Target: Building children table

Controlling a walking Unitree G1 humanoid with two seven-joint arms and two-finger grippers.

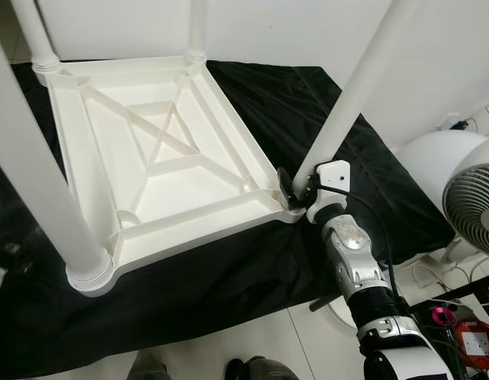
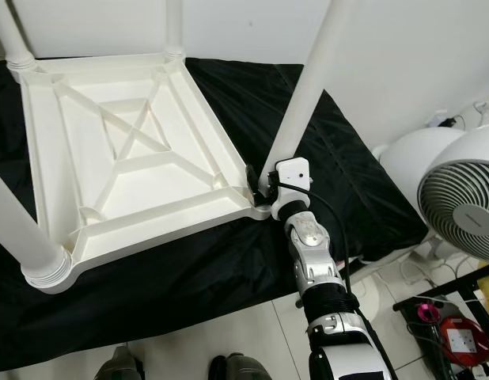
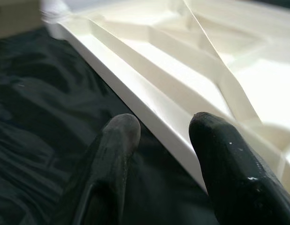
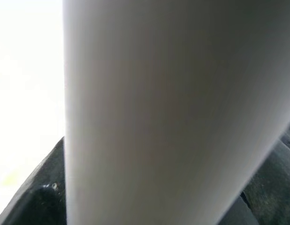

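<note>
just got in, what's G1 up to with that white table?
The white table top lies upside down on a black cloth, with four legs standing up from its corners. The right hand is at the base of the near right leg, gripping it where it meets the corner. The left hand sits open beside the table top's rim.

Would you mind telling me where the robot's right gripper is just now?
In the left eye view the right gripper is at the base of the table leg, at the upturned table top's near right corner, above the black cloth.
</note>
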